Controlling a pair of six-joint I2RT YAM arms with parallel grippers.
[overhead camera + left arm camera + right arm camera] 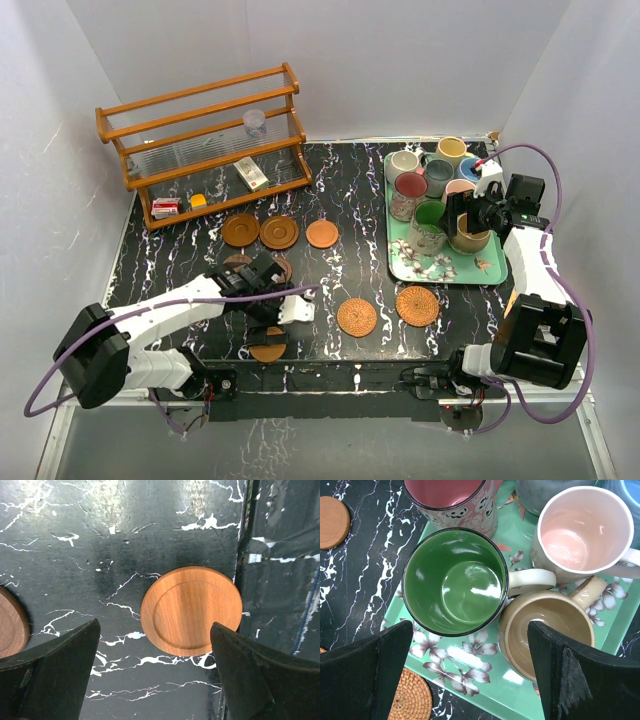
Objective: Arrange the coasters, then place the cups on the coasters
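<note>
Hovering lowest in the overhead view: the left gripper (pixel 267 335) (pixel 155 625), fingers spread wide with nothing in their grasp.
Rimmed wood coaster (pixel 267 348) (pixel 191 611): flat on the black marbled table (pixel 340 270) at its front edge, lower centre. In the left wrist view it lies between the two dark fingers, which straddle it without closing on it.
Dark brown coaster (pixel 10 625): cut off at the left edge of the left wrist view, well apart from the rimmed one.
Wicker coasters: two lie side by side, lower centre-right, one (pixel 357 317) left of the other (pixel 417 305), just below the tray.
Row of wood coasters: two brown (pixel 240 229) (pixel 279 232) and one orange (pixel 322 234) sit in mid-frame.
Tray (pixel 400 265): green and floral, right of centre. All the mugs stand on it and none is on a coaster.
Right gripper (pixel 470 215) (pixel 470 624): above the tray's mugs with jaws at full spread, holding nothing.
Green mug (pixel 430 214) (pixel 452 580): upright below the right gripper, its handle against the tan mug (pixel 468 240) (pixel 545 630).
Pink mug (pixel 459 187) (pixel 585 527): just beyond the tan one.
Maroon mug (pixel 410 185): beyond the green one.
Far mugs: grey-blue (pixel 438 177), blue (pixel 470 168), cream (pixel 404 162) and yellow (pixel 451 150).
Wooden rack (pixel 200 100): upper left, with a clear plastic cup (pixel 255 122) on it.
</note>
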